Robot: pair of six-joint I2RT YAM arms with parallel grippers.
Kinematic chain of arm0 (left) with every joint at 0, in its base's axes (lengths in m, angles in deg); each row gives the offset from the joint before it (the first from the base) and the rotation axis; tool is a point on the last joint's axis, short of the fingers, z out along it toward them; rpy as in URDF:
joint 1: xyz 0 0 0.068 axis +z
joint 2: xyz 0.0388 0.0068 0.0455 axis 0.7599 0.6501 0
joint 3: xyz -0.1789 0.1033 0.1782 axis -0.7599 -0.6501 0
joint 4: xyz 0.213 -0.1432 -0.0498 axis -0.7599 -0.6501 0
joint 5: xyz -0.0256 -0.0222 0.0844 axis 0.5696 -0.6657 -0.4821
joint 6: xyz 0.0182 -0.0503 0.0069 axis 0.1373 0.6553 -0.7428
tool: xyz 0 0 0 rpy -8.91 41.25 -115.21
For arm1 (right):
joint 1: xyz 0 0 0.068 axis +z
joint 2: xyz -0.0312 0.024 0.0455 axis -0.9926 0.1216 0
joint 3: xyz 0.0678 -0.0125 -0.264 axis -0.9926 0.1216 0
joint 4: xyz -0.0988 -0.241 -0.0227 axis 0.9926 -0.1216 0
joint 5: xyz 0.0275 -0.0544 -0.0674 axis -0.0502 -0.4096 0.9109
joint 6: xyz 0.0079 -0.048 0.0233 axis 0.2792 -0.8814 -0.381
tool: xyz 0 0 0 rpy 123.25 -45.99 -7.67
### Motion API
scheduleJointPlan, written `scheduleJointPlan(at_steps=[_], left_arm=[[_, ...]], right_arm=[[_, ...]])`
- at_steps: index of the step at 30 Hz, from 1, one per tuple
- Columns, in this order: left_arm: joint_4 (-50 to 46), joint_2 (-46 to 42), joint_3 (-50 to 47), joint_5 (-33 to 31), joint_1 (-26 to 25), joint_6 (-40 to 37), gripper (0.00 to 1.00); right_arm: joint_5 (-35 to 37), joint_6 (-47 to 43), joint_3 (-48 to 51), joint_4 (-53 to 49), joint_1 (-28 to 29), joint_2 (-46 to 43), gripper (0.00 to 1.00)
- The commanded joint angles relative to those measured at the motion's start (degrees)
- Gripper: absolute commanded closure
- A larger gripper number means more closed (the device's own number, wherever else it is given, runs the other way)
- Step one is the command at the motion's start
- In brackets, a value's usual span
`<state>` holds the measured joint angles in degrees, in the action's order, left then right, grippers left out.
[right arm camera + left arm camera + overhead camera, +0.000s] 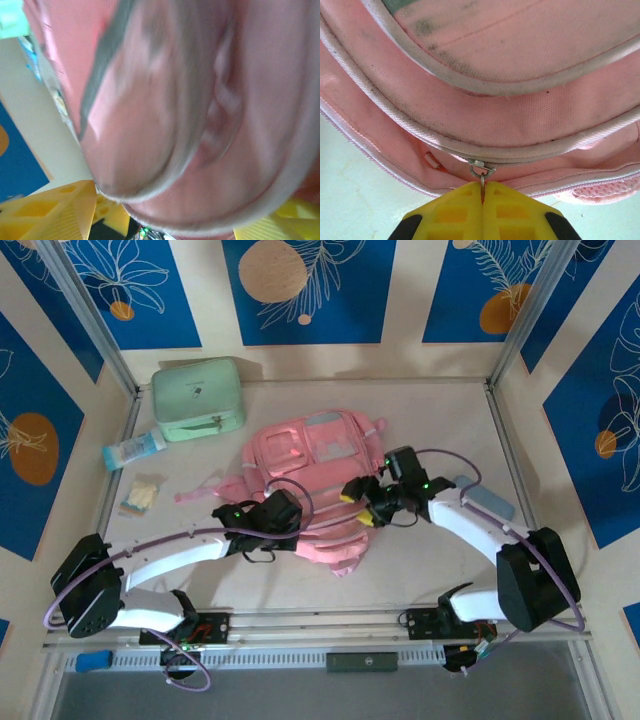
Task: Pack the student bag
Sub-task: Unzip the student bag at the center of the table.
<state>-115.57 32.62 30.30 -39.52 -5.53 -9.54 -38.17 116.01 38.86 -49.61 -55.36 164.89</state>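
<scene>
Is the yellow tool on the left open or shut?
Shut: the left tool is pinched tight on the metal zipper pull of the pink backpack, no gap between its yellow halves.

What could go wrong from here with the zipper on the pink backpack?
1. The small metal zipper pull is pinched only at the very tips of the left arm's yellow fingers, so it might slip out under a tug.
2. The right arm's yellow fingers stand apart and are not clamping the soft pink fabric backpack, so the bag may drag across the table instead of unzipping.
</scene>
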Motion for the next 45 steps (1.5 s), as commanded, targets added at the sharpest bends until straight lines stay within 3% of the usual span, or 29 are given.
scheduleJointPlan(at_steps=[1,6,9,15,18,26,30,33,40,42,45], left_arm=[[0.88,0.06,0.29,1.69,0.22,-1.18,1.00],[1.13,-0.62,-0.65,0.44,0.23,-0.83,1.00],[1.19,-1.47,-0.93,0.36,0.31,-0.92,1.00],[-1.85,-4.11,-1.47,-1.79,0.48,-1.27,1.00],[-4.28,-5.66,-2.44,-3.22,1.54,-1.48,1.00],[-3.58,-9.65,-7.52,-1.34,11.88,-6.06,1.00],[1.14,-8.50,-8.25,0.33,14.77,-8.71,1.00],[-0.82,-4.13,-6.03,-0.42,18.11,-10.23,1.00],[2.89,-4.91,-6.32,-0.35,18.89,-8.69,1.00],[5.55,-6.06,-6.94,3.71,18.69,-8.39,1.00],[6.74,-8.43,-8.01,7.86,18.63,-8.30,0.79]], right_arm=[[6.37,8.62,0.89,6.59,5.71,-1.45,0.30],[12.91,7.75,-3.16,5.45,8.26,3.00,0.42],[12.24,6.21,-4.08,7.63,7.51,4.92,0.53],[14.73,3.86,-4.14,4.37,5.72,1.14,0.92],[11.84,2.24,-3.42,2.49,2.12,-1.69,1.00],[3.36,-3.04,-2.09,-2.47,-7.06,-6.54,1.00],[-0.30,-5.15,-3.18,-1.37,-5.16,-3.05,1.00],[1.29,-6.87,-4.41,-4.90,-4.78,-2.24,1.00],[1.02,-11.07,-1.80,-2.82,-4.63,-2.97,1.00],[0.61,-12.72,-2.03,-2.25,-4.63,-3.65,0.88],[3.10,-16.55,-4.67,-7.21,-4.74,-4.93,0.56]])
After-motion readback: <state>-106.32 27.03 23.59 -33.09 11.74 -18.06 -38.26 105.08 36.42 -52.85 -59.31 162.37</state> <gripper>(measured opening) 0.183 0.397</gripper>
